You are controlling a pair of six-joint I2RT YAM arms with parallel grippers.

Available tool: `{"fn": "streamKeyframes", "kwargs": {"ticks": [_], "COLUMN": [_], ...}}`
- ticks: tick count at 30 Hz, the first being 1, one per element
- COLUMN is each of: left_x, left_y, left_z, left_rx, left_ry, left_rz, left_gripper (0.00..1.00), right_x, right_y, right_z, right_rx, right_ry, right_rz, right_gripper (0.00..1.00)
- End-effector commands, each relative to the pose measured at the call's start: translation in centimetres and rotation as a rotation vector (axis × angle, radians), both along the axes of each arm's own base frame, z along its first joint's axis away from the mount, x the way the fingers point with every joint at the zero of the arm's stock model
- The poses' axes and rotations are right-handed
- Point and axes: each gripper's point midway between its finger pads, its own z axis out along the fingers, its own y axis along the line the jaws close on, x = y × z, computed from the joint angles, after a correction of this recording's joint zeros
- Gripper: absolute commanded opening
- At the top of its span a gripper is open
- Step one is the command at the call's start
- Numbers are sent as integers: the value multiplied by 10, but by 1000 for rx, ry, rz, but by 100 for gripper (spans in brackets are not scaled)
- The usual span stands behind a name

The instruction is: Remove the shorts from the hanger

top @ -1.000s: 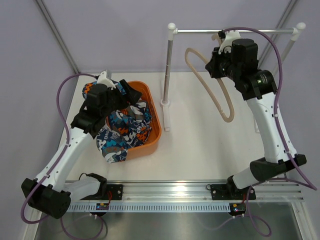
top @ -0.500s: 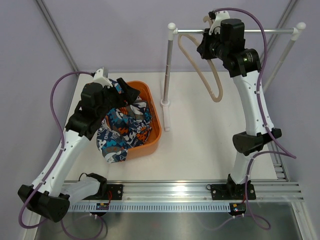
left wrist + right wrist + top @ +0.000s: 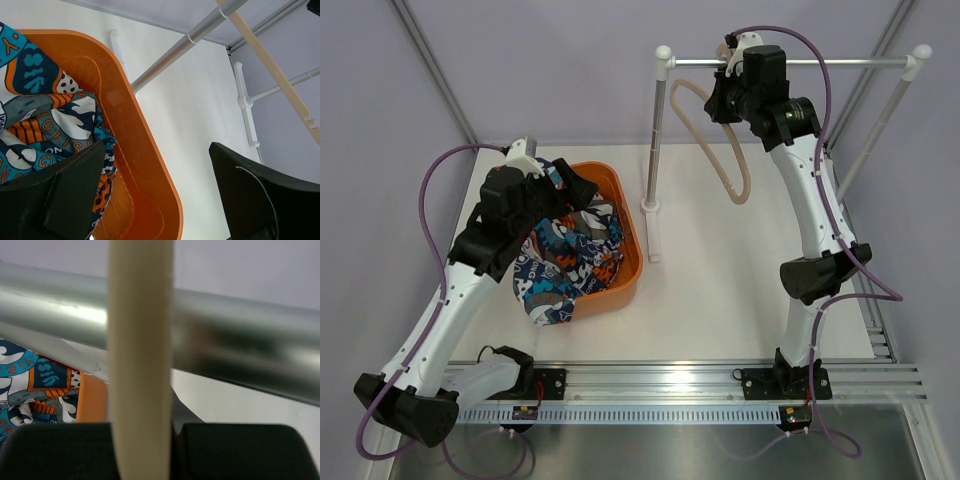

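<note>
The shorts (image 3: 565,265), printed in blue, teal, orange and white, lie bunched in the orange basket (image 3: 626,225) and hang over its near rim. They are off the hanger. My left gripper (image 3: 575,185) is open and empty above the basket's far end. In the left wrist view its jaws (image 3: 157,190) stand wide apart over the basket rim (image 3: 135,145), with the shorts (image 3: 45,115) to the left. My right gripper (image 3: 725,95) is shut on the pale beige hanger (image 3: 725,150) right at the rail (image 3: 840,62). The right wrist view shows the hanger (image 3: 140,365) pinched between the pads, crossing the rail (image 3: 240,335).
The white metal rail stands on two posts at the back; its left post (image 3: 655,160) is just right of the basket. The hanger's loop hangs down and to the right of that post. The table's near edge carries the arms' mounting track (image 3: 660,385).
My right arm has carried the hanger to the left and slightly down, from beside the rail to right against it. My left gripper has barely moved and stays open.
</note>
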Motion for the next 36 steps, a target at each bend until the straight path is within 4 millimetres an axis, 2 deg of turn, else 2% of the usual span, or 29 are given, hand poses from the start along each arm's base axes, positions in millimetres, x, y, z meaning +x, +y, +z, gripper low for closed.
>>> {"fn": "streamKeyframes", "kwargs": {"ticks": [1, 7, 12, 14, 22, 25, 29, 36], "left_x": [-3, -2, -3, -3, -3, -4, -5, -8], "left_y": [6, 6, 6, 7, 7, 9, 11, 16], "left_z": [31, 27, 29, 28, 27, 25, 24, 27], "left_rx": [-6, -2, 2, 3, 9, 20, 33, 57], "left_ry": [-91, -83, -90, -91, -88, -86, -87, -97], "left_rz": [12, 10, 10, 10, 7, 12, 19, 27], "left_gripper": [91, 91, 91, 91, 91, 91, 91, 91], "right_x": [10, 9, 3, -1, -16, -21, -29, -48], "right_y": [4, 6, 4, 2, -4, -6, -8, -22], "right_z": [-3, -12, -7, 0, 24, 31, 39, 55], "right_rx": [28, 43, 46, 52, 65, 69, 80, 81], "right_ry": [-17, 2, -10, -26, -71, -84, -96, -121], "right_rz": [0, 2, 1, -3, -5, -6, -6, -50], "right_gripper": [0, 0, 1, 4, 36, 45, 52, 55]}}
